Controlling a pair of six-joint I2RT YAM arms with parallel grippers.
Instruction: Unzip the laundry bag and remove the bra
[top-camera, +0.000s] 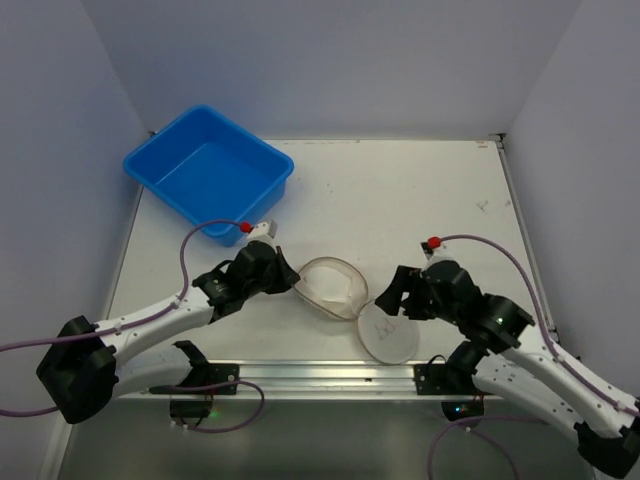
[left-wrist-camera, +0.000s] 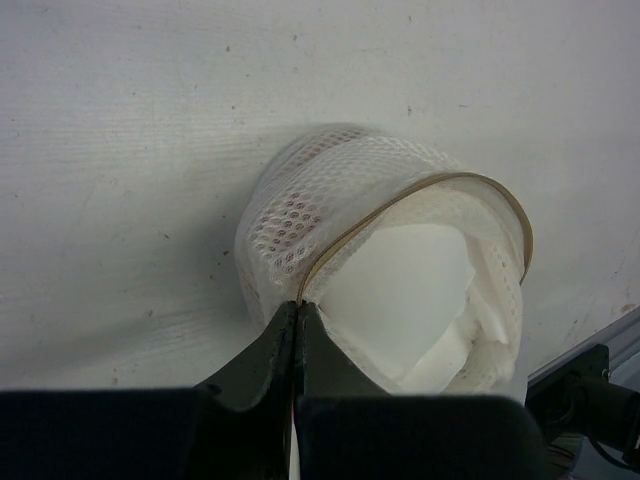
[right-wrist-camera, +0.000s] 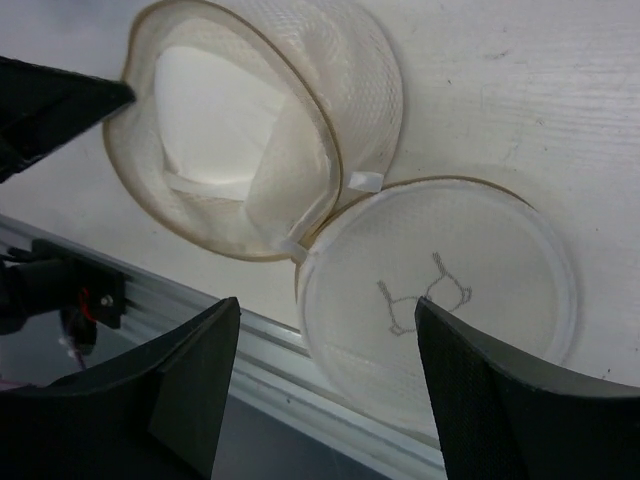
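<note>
- Top external: the small round cream-white mesh laundry bag (top-camera: 330, 285) lies on its side near the front edge of the white table (top-camera: 420, 200), between the arms. The zip is already undone, and the flat circular lid (top-camera: 388, 332) lies open beside the bag.
- The left gripper (top-camera: 292, 280) is at the bag's left rim and the right gripper (top-camera: 392, 298) hovers by the lid. The blue plastic tub (top-camera: 262, 205) sits well apart at the far left and is no obstruction.
- Left wrist: the left gripper (left-wrist-camera: 298, 322) is pinched tight on the tan wire rim (left-wrist-camera: 450, 178), holding the mouth up. White padding inside, which I take to be the bra (left-wrist-camera: 410, 280), fills the opening.
- Right wrist: the right gripper (right-wrist-camera: 325, 395) is spread wide and holds nothing, above the lid (right-wrist-camera: 440, 290). The bag mouth (right-wrist-camera: 220, 120) faces it.
- Recommendation: I would keep the left pinch as the anchor, steer the right claw over the lid into the mouth, and grip padding only.
- Hazards: snagging the mesh wall or the rim would drag the whole bag. The aluminium rail (right-wrist-camera: 260, 345) lies close alongside.
</note>
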